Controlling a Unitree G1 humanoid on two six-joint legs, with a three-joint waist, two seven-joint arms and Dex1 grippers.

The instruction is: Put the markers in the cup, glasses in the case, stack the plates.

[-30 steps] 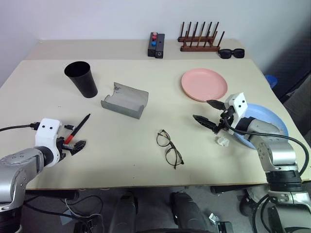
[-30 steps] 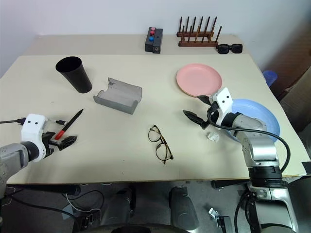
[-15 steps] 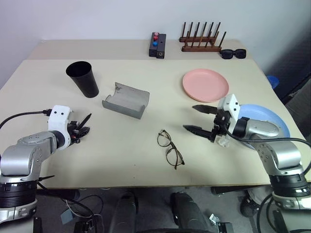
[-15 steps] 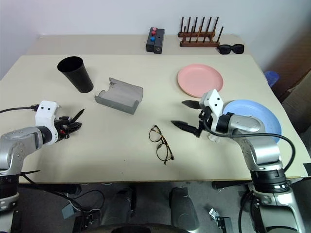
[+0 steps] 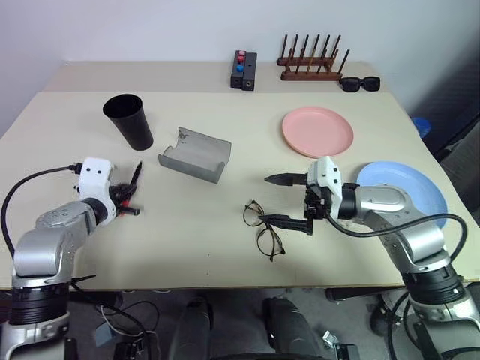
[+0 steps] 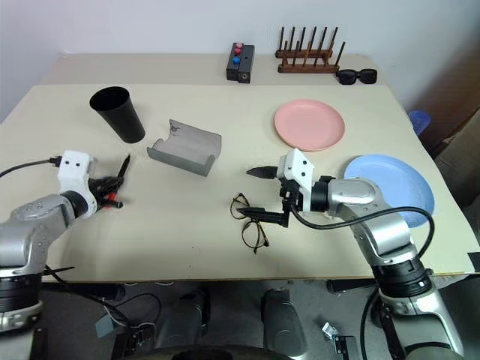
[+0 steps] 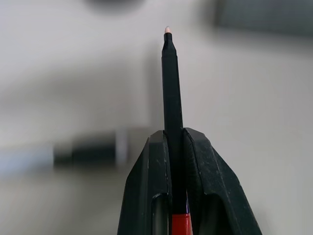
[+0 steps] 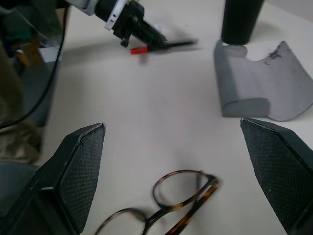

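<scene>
At the left side of the table (image 5: 225, 240), my left gripper (image 5: 126, 201) is pinched on a marker (image 5: 133, 181), its two black fingers (image 7: 149, 191) pressed against the barrel from both sides. The marker sits between the fingers along their length: its red end (image 7: 181, 224) lies back near the base of the fingers, and its black shaft runs out past the fingertips to a pale tip. Its long axis points away from me, up toward the cup (image 5: 129, 121), which stands upright farther back on the table and well apart from the gripper. Near the table's middle, my right gripper (image 5: 283, 201) is spread wide, pointing to my left, with one finger above the other in the head views. The glasses (image 5: 261, 229) lie flat on the table just beside and partly below the lower finger; in the right wrist view they lie between the two fingers (image 8: 78, 166), and I cannot tell whether anything touches them. Their long axis runs diagonally, from near the case (image 5: 193, 154) toward the table's front edge. The case lies open behind them, its hollow facing up. The pink plate (image 5: 317, 131) and the blue plate (image 5: 409, 187) rest apart on my right.
</scene>
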